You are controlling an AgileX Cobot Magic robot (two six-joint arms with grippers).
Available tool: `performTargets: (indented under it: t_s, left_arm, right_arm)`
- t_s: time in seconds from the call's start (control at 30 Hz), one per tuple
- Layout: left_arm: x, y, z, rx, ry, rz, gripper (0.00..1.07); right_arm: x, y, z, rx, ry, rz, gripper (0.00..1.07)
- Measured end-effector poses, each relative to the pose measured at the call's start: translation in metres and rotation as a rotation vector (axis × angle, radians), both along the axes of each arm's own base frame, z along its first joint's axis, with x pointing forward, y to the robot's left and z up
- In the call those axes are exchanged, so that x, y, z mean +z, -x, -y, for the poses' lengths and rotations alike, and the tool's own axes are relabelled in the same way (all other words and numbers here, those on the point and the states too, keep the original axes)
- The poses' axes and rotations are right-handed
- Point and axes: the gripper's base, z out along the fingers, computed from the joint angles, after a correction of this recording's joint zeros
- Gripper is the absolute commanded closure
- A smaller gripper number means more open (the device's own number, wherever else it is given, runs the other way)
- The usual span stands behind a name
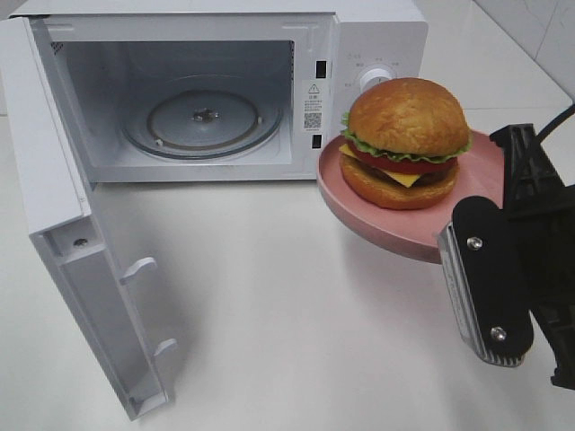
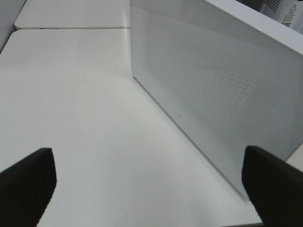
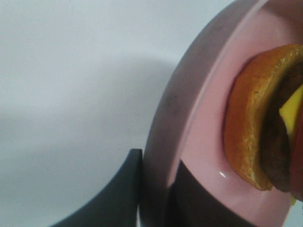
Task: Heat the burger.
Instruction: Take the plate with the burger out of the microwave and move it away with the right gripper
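The burger (image 1: pixel 406 135), with a golden-brown bun, lettuce, tomato and cheese, sits on a pink plate (image 1: pixel 359 215). The plate hangs in the air in front of the microwave's control panel. My right gripper (image 1: pixel 463 235) is shut on the plate's near right rim. The right wrist view shows the gripper (image 3: pixel 154 194) pinching the plate's (image 3: pixel 203 142) edge, with the burger (image 3: pixel 251 132) just beyond it. My left gripper (image 2: pixel 149 189) is open with nothing between its fingers, facing the outside of the microwave door (image 2: pixel 213 90). It does not show in the high view.
The white microwave (image 1: pixel 377 36) stands at the back with its door (image 1: pixel 63 233) swung open toward the front left. A glass turntable (image 1: pixel 202 121) lies inside the cavity. White tabletop (image 1: pixel 287 323) stretches in front of it.
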Motion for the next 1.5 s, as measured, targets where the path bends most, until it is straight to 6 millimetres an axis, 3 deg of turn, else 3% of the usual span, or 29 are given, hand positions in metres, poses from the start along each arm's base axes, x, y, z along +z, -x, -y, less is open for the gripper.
performTargets:
  t_s: [0.27, 0.63, 0.77, 1.0, 1.1, 1.3, 1.5]
  left_arm:
    - [0.0, 0.0, 0.0, 0.0, 0.0, 0.0, 0.06]
    - [0.0, 0.0, 0.0, 0.0, 0.0, 0.0, 0.06]
    - [0.0, 0.0, 0.0, 0.0, 0.0, 0.0, 0.06]
    - [0.0, 0.0, 0.0, 0.0, 0.0, 0.0, 0.06]
    - [0.0, 0.0, 0.0, 0.0, 0.0, 0.0, 0.06]
    - [0.0, 0.0, 0.0, 0.0, 0.0, 0.0, 0.06]
    - [0.0, 0.0, 0.0, 0.0, 0.0, 0.0, 0.06]
  right_arm:
    - [0.001, -0.003, 0.017, -0.277, 0.017, 0.014, 1.07]
    - [0.0, 0.0, 0.028, -0.504, -0.008, -0.007, 1.07]
    - [0.002, 0.0, 0.039, -0.728, -0.044, 0.038, 1.07]
    - [0.005, 0.001, 0.048, -0.932, -0.081, 0.098, 1.07]
    - [0.001, 0.0, 0.051, -1.048, -0.067, 0.121, 1.07]
    - [-0.007, -0.003, 0.049, -1.119, -0.046, 0.124, 1.07]
    - [-0.027, -0.011, 0.042, -1.24, -0.043, 0.125, 1.07]
